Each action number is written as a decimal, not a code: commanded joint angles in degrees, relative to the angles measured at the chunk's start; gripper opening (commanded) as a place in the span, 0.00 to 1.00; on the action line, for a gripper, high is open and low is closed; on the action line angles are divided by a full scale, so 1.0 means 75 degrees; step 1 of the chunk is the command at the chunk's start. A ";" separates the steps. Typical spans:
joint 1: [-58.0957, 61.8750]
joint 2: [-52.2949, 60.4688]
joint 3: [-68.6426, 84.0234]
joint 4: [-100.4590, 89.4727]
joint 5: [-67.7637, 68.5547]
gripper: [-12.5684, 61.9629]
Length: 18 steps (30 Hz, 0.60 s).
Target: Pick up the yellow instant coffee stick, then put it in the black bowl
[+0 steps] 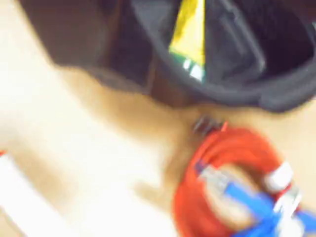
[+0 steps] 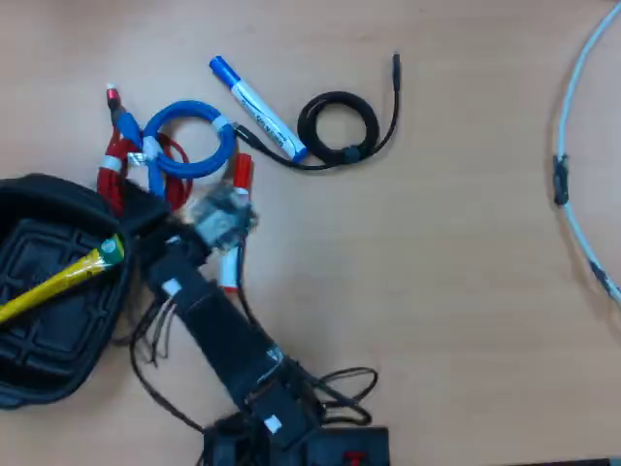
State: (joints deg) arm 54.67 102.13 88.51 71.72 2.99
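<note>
The yellow instant coffee stick [image 2: 53,283] lies slanted inside the black bowl [image 2: 39,374] at the left of the overhead view. Its green-and-white end [image 2: 110,251] rests by the bowl's right rim. In the blurred wrist view the stick [image 1: 190,29] runs down from the top edge over the bowl's rim [image 1: 276,94]. My gripper [image 2: 138,216] hovers at the bowl's upper right corner, just beside the stick's green end. Its jaws are dark and blurred, but they stand open and do not touch the stick.
A red cable coil [image 1: 222,163] and a blue cable coil [image 2: 189,136] lie right behind the gripper. A red-capped marker [image 2: 240,175] is partly under the arm. A blue-capped marker [image 2: 257,107] and a coiled black cable [image 2: 338,126] lie farther back. A white cable [image 2: 572,175] runs along the right.
</note>
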 commanded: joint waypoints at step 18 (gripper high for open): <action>0.4699 0.2625 0.6902 -0.5496 -0.1359 0.93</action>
State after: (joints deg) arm 88.86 119.44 141.50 37.35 -6.77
